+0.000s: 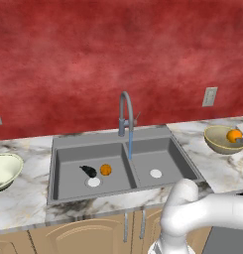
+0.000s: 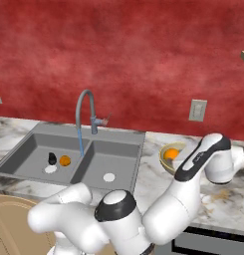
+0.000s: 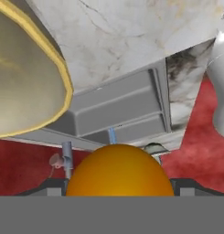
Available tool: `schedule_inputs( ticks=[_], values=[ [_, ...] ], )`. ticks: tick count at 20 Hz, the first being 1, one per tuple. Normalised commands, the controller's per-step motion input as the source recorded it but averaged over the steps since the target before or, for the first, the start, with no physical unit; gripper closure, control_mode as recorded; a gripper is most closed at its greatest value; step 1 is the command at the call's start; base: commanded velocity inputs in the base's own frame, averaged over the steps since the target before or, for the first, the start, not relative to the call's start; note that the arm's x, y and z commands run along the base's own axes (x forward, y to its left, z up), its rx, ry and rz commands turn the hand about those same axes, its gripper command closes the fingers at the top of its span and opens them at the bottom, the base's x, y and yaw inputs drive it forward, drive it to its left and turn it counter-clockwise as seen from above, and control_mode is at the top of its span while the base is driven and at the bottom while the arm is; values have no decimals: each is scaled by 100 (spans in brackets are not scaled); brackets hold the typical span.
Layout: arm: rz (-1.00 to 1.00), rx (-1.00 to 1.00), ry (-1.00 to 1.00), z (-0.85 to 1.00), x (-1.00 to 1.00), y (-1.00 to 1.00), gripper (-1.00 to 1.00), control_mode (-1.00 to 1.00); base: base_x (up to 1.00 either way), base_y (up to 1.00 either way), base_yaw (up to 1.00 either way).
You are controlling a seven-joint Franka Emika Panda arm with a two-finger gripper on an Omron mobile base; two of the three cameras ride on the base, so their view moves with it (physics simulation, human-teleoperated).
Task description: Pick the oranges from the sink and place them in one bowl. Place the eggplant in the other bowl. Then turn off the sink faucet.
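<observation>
My gripper [image 3: 119, 185] is shut on one orange [image 3: 119, 170], whose big round top sits between the two dark fingertips in the hand view. In the left base view that orange [image 1: 234, 135] hangs over the tan bowl [image 1: 214, 141] on the right counter, just above its inside, with the gripper [image 1: 239, 140] at the frame's right edge. The right base view shows this orange [image 2: 172, 154] in the bowl's mouth [image 2: 166, 160]. A second orange [image 1: 106, 169] and the dark eggplant [image 1: 88, 171] lie in the left basin of the sink [image 1: 68, 149]. The cream-white bowl [image 1: 4, 168] stands far left. The faucet [image 1: 125, 111] runs a thin blue stream.
Red wall behind the counter carries a white outlet [image 1: 210, 96] above the tan bowl. White drains [image 1: 155, 173] mark each basin. Marble counter [image 1: 24, 198] lies on both sides of the sink, with wooden cabinet doors [image 1: 83, 238] beneath. My own arm [image 2: 203, 154] crosses beside the tan bowl.
</observation>
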Motion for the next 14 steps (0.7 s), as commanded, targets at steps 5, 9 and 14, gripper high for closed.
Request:
schedule_inputs(
  ticks=[5, 9, 14],
  values=[
    [-7, 0, -7, -27, 15, -14, 100, -100, 0, 0, 0],
    [-9, 0, -1, -22, 24, -21, 100, -100, 0, 0, 0],
    [-13, -2, 9, -4, 28, -14, 100, -100, 0, 0, 0]
  ],
)
